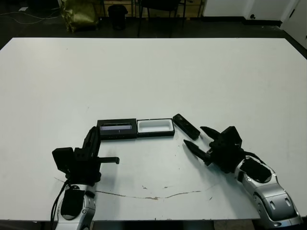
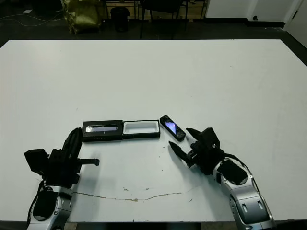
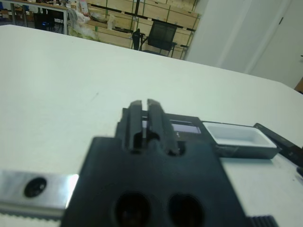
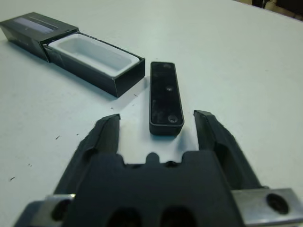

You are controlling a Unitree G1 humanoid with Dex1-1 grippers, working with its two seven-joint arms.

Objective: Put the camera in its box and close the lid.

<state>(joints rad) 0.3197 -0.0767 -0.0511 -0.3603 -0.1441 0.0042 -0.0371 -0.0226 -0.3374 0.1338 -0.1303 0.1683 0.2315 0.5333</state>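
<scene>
Right tool [image 1: 198, 137] lies low over the white surface [image 1: 192, 72] with its two black fingers spread wide, and it holds nothing. Its fingertips point toward the camera [image 1: 185, 126], which lies flat on the surface just beyond them. In the right wrist view the near end of the camera [image 4: 164, 97] is between the two fingertips, but neither finger touches it. The camera lies at an angle, just to the right of the box [image 1: 155, 127], and its far end is close to the right end of the box. The box is open, its white lining is bare, and it stands in the middle of the surface. The lid [image 1: 116, 129] lies flat and joined to the left end of the box, with the pale strip on top. Left tool [image 1: 91, 139] has its fingers pressed together on nothing, pointing at the near left corner of the lid.
</scene>
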